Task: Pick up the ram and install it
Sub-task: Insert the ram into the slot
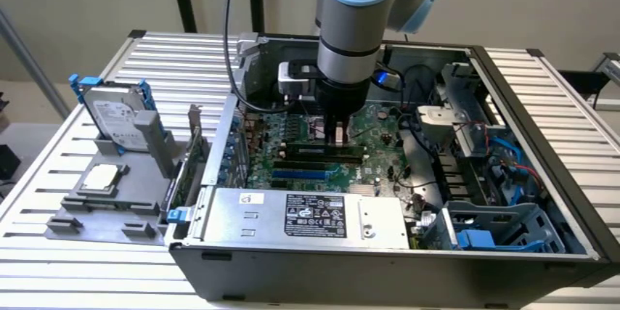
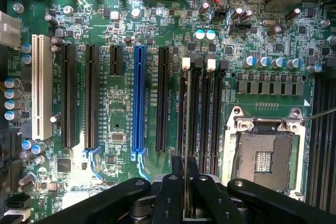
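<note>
**Wrist view: RAM stick held edge-on over the memory slots**

Wrist view looks straight down on the green motherboard (image 2: pixel 121 114). The gripper (image 2: pixel 187 192) has its two black fingers (image 2: pixel 170 195) clenched on the ram (image 2: pixel 187 129), which appears edge-on as a thin pale line running from between the fingertips along the bank of black memory slots (image 2: pixel 202 114). The stick lies in line with the slots, between two of them as seen from above; whether it already touches a slot cannot be told. White latches (image 2: pixel 185 64) mark the far ends of two of those slots. Just beside the bank sits the open processor socket (image 2: pixel 265 161) in its metal frame, and on the other side of the bank run the expansion slots, one of them blue (image 2: pixel 139 98) and one white (image 2: pixel 42 85).

In the exterior view the arm (image 1: pixel 353 19) reaches down into the open computer case (image 1: pixel 542 143), which lies on a slatted metal table (image 1: pixel 58 157). The gripper (image 1: pixel 336 130) hangs low over the motherboard (image 1: pixel 290 150), near the dark memory slots (image 1: pixel 320 154). A boxed power supply (image 1: pixel 310 215) with a label fills the near edge of the case. On the exterior view's left, outside the case, a grey holder (image 1: pixel 116 212) carries a hard drive (image 1: pixel 115 117) standing upright and a silver square processor chip (image 1: pixel 102 178) lying flat. An upright green expansion card (image 1: pixel 194 154) stands between the holder and the case wall.
</note>
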`<state>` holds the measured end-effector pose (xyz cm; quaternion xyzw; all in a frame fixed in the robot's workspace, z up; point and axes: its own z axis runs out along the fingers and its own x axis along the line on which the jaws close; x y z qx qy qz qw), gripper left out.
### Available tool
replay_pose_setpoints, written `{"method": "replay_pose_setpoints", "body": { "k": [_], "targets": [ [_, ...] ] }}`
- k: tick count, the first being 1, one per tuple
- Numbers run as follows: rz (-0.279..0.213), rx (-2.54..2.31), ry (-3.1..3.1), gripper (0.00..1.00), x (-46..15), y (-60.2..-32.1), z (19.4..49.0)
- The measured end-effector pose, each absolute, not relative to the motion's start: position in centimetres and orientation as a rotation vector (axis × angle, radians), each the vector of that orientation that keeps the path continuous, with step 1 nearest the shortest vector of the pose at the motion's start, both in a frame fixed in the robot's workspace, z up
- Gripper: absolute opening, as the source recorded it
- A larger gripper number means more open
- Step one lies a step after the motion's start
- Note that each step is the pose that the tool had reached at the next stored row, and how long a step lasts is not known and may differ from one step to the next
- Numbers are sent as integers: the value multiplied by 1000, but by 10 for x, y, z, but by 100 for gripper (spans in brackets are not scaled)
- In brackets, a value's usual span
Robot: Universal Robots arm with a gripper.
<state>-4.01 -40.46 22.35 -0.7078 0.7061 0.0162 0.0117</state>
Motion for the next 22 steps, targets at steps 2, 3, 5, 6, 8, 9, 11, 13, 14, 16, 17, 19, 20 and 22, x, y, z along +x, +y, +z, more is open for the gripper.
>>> {"method": "replay_pose_setpoints", "body": {
  "k": [2,3,5,6,8,9,11,13,14,16,17,19,20,22],
  "targets": [
    [50,-2207,2202,14,-40,-405,223],
    [50,-2207,2202,14,-40,-405,223],
    [50,-2207,2202,14,-40,-405,223],
    [50,-2207,2202,14,-40,-405,223],
    [50,-2207,2202,14,-41,-405,222],
    [50,-2207,2202,14,-41,-405,222],
    [49,-2208,2203,14,-41,-405,221],
    [49,-2208,2203,14,-41,-405,220],
    [49,-2208,2203,14,-41,-405,219],
    [49,-2208,2203,14,-41,-405,218],
    [49,-2208,2203,14,-41,-405,218],
    [49,-2208,2203,14,-41,-405,217],
    [49,-2208,2203,14,-41,-405,216],
    [49,-2208,2203,14,-41,-405,216]
  ]
}}
